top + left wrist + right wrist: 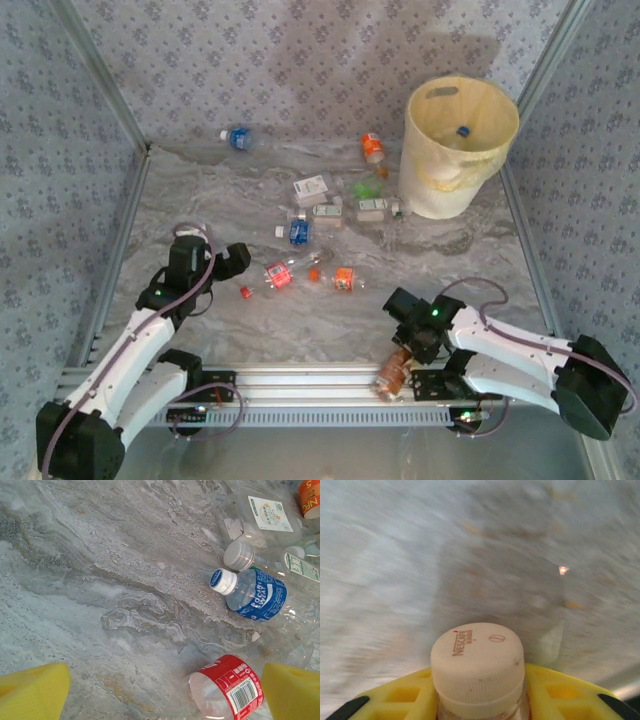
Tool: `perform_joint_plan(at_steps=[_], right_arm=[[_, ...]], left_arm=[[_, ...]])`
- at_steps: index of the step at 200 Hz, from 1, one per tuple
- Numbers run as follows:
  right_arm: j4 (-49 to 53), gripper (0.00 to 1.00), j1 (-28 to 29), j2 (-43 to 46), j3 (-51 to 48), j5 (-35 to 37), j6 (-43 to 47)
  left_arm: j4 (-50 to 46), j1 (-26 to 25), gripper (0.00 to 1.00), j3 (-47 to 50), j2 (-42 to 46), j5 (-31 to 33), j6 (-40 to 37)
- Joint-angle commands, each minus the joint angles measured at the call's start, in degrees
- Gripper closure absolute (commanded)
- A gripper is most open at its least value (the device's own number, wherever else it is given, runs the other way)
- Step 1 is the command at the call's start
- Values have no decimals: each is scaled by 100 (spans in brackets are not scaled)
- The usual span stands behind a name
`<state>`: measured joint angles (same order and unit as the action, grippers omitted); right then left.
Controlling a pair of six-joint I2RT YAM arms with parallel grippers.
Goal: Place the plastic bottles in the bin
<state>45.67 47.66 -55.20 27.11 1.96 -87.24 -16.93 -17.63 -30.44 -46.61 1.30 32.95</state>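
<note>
You are holding a brown bottle (391, 378) in the right pincer (403, 351), which is clamping it just under the cap, low in the frame by the arm bases. The bin (432, 185) is standing at upper right, well apart, so the next move is probably calling for a lift and a swing over its rim. The left pincer (238, 259) is hanging with its fingers apart beside a red bottle (227, 690) on the counter (330, 325).

right claw (477, 696) grips a cream-capped bottle (477, 662); table (390, 555) blurred.
</note>
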Motion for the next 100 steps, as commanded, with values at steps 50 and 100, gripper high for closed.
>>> perform_joint_plan(at_steps=[50, 100], right_arm=[[-1008, 69, -842, 320, 1311, 1275, 2138], [-3341, 70, -1327, 730, 1686, 2069, 4545]], left_arm=[[94, 23, 2, -439, -306, 98, 119], [196, 23, 2, -801, -772, 109, 212]])
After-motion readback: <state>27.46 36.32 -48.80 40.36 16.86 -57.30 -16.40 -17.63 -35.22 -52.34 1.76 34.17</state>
